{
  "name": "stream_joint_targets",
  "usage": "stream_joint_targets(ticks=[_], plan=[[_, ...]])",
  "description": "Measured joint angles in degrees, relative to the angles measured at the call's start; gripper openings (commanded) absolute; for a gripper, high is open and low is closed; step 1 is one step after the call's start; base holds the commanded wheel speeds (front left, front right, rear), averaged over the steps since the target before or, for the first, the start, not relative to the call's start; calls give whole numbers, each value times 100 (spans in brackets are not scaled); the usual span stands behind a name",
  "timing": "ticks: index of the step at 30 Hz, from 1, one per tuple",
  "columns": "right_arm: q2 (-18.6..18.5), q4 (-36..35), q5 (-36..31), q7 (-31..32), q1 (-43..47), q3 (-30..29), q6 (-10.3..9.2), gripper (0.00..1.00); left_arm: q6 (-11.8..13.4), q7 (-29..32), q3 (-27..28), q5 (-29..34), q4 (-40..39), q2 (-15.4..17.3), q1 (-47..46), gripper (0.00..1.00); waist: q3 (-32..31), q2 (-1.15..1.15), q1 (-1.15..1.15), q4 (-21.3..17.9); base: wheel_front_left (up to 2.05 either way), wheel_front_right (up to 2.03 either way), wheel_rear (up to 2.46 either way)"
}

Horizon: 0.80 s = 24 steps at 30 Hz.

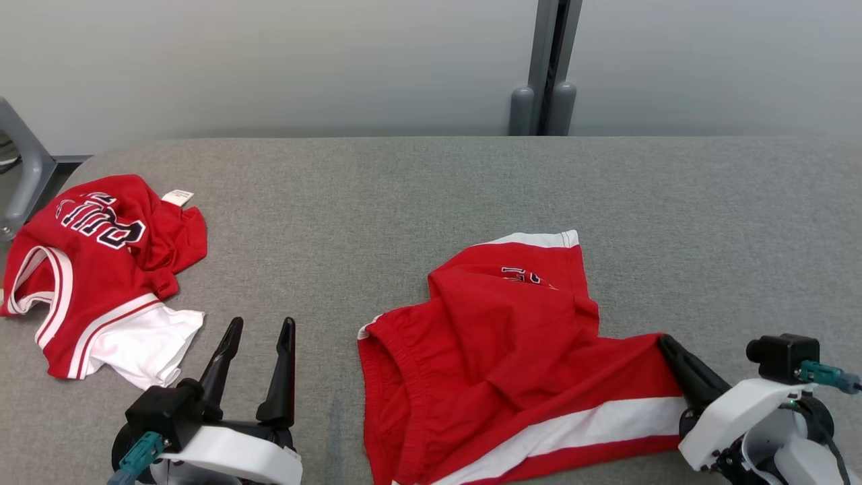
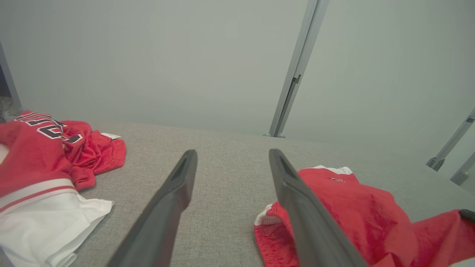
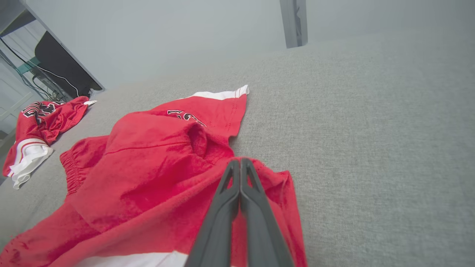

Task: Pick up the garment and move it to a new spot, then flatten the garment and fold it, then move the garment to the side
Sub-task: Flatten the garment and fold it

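The garment, a pair of red shorts (image 1: 498, 337) with white trim, lies rumpled on the grey table (image 1: 404, 202), right of centre. My right gripper (image 1: 667, 342) is shut on the shorts' right corner, and the cloth is drawn out toward it. In the right wrist view the two fingers press together at the tips (image 3: 240, 161), with red fabric (image 3: 156, 159) bunched around them. My left gripper (image 1: 261, 327) stands open just left of the shorts, nothing between its fingers (image 2: 185, 178). The waistband (image 2: 352, 207) lies beside its right finger.
A second red garment, a jersey (image 1: 94, 269) with black lettering and a white part, lies crumpled at the table's left edge. A grey post (image 1: 549, 67) stands behind the table. A grey frame (image 1: 20, 162) rises at the far left.
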Motion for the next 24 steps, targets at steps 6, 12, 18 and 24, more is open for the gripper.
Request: stream_joint_targets(ticks=[6,12,18,24], plan=[[-55,667,93,-94,-478,182,0,9,-26,-1,-63,0,83,-24,-94,100,79,0,0,142,0,0,0],[-58,1088,215,-168,-693,444,0,100,-65,-4,-119,0,153,-34,-127,100,76,0,0,247,0,0,0],[-203,1115,301,-534,-682,583,0,100,-75,-8,-142,-1,216,-37,-125,100,-44,0,0,182,0,0,0],[-272,698,193,-887,-664,215,0,100,-65,-57,27,-18,112,-2,-76,100,-179,0,0,-14,0,0,0]])
